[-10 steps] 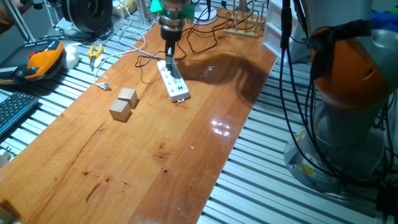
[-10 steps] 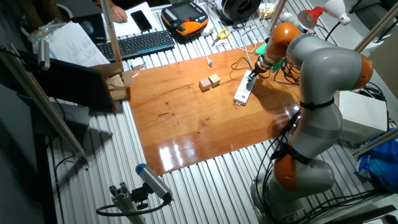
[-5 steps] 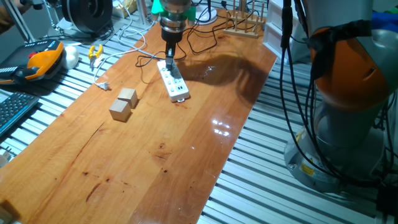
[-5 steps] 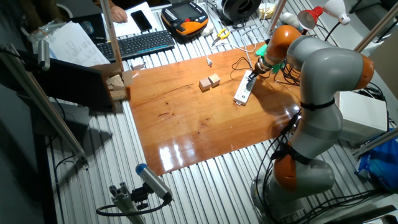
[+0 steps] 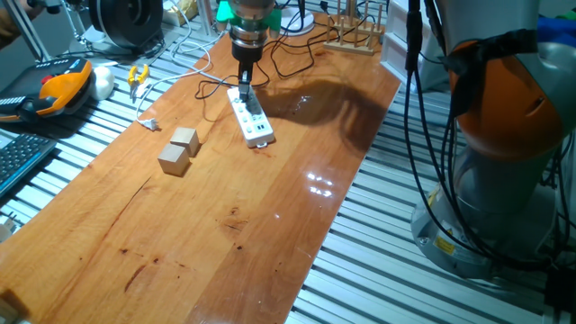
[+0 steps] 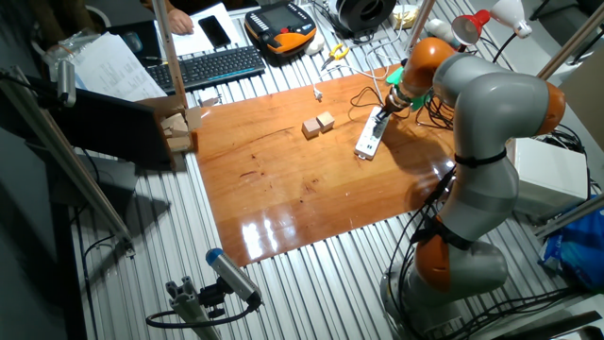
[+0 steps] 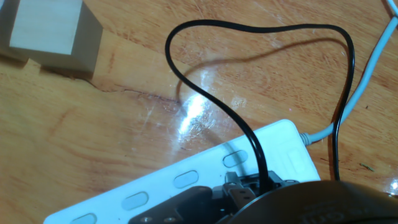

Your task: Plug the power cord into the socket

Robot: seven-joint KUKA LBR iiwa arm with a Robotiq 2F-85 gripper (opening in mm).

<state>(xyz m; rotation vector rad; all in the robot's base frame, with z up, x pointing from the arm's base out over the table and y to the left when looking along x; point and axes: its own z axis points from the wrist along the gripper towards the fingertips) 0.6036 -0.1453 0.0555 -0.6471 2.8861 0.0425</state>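
The gripper (image 5: 245, 83) points straight down onto the far end of the socket (image 5: 251, 118), fingers clamped on the little plug of the power cord (image 7: 249, 134), which sits right at the strip's top face. The cord loops away over the wooden table (image 5: 225, 225). The arm bends down from above the strip. Two wooden cubes (image 5: 179, 150) sit close together to the side.

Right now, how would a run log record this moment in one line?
gripper: over long white power strip | thin black cord: small black plug at strip | seated: cannot tell
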